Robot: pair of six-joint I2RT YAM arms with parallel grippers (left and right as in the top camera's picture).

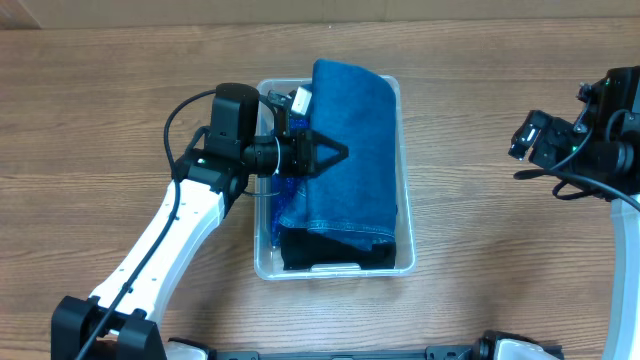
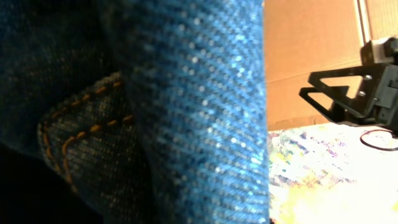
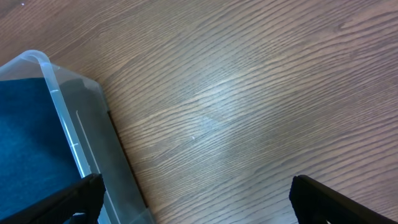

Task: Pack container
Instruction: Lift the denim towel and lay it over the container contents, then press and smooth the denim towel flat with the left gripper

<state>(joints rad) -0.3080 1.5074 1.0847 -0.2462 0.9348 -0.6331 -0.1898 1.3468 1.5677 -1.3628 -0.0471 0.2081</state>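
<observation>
Denim on top, the container looks close to packed.
Folded blue jeans [image 1: 345,150] lie over a black garment [image 1: 330,252] inside the clear container [image 1: 407,190], which sits mid-tabletop [image 1: 500,260]. The left gripper [image 1: 318,152] hangs at the jeans' left edge, above the container's left wall; whether its fingers [image 2: 348,93] pinch the cloth I cannot tell. The right gripper [image 1: 522,145], well off to the right, has its fingers spread and empty. Probably left: settling the jeans flat and pulling clear.

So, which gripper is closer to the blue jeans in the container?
Left. The left gripper is right against the jeans, over the left side of the container; the right gripper hangs above the table, off to its right.
</observation>
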